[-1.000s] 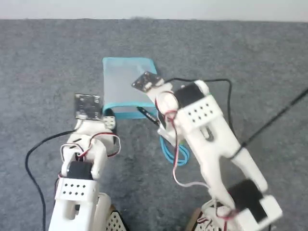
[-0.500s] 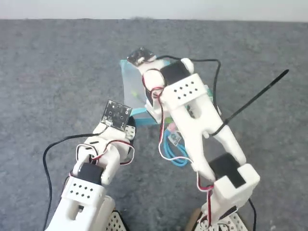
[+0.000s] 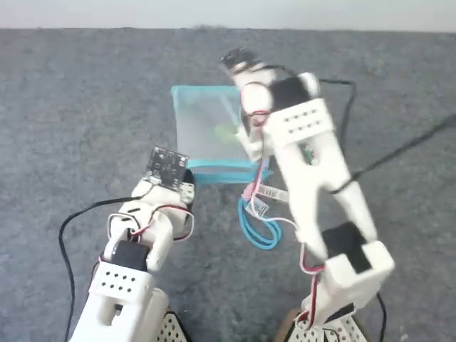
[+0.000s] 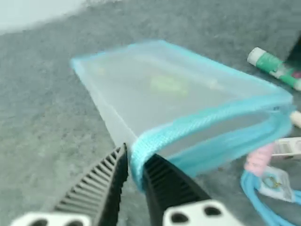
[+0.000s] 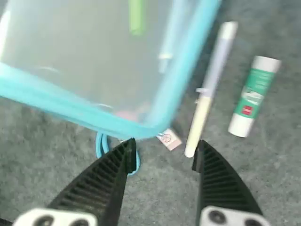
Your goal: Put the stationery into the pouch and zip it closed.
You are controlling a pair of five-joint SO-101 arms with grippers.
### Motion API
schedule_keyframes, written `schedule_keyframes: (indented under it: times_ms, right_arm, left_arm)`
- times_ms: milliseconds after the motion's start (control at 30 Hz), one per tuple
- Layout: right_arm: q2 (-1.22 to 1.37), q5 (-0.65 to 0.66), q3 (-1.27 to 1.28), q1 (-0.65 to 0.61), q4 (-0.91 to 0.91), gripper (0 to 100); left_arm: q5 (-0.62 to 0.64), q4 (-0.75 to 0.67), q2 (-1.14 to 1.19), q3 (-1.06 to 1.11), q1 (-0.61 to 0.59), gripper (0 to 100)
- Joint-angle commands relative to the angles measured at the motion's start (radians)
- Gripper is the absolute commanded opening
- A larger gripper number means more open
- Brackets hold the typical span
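One corner of the translucent turquoise-edged pouch, lying on grey carpet, is pinched by the left gripper (hold firm); the right gripper gapes above the slim white pen, so centre on it before closing.

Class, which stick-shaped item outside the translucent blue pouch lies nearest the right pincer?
The pale lilac-and-yellow pen, its end beside the right pincer; the green-and-white glue stick lies farther off.

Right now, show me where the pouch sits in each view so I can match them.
High view: pouch mid-table, at both arms' tips.
Left wrist view: pouch corner edge pinched in the left gripper.
Right wrist view: pouch just beyond the open right gripper.
Shared landmark: blue cable beside the pouch.
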Motion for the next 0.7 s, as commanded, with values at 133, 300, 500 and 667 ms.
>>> schedule_keyframes:
  times_ms: [133, 300, 500, 667]
  right_arm:
    - [-0.136, 0.123, 0.147, 0.209, 0.016, 20.5]
    - [-0.076, 0.215, 0.311, 0.344, -0.150, 20.5]
    - [0.054, 0.296, 0.370, 0.384, -0.325, 20.7]
    - [0.145, 0.301, 0.368, 0.378, -0.452, 20.7]
  left_arm:
    - [0.055, -0.040, -0.003, -0.036, -0.086, 1]
    - [0.055, -0.040, -0.003, -0.036, -0.081, 1]
    - [0.054, -0.040, -0.003, -0.033, -0.080, 1]
    - [0.054, -0.038, -0.003, -0.031, -0.080, 1]
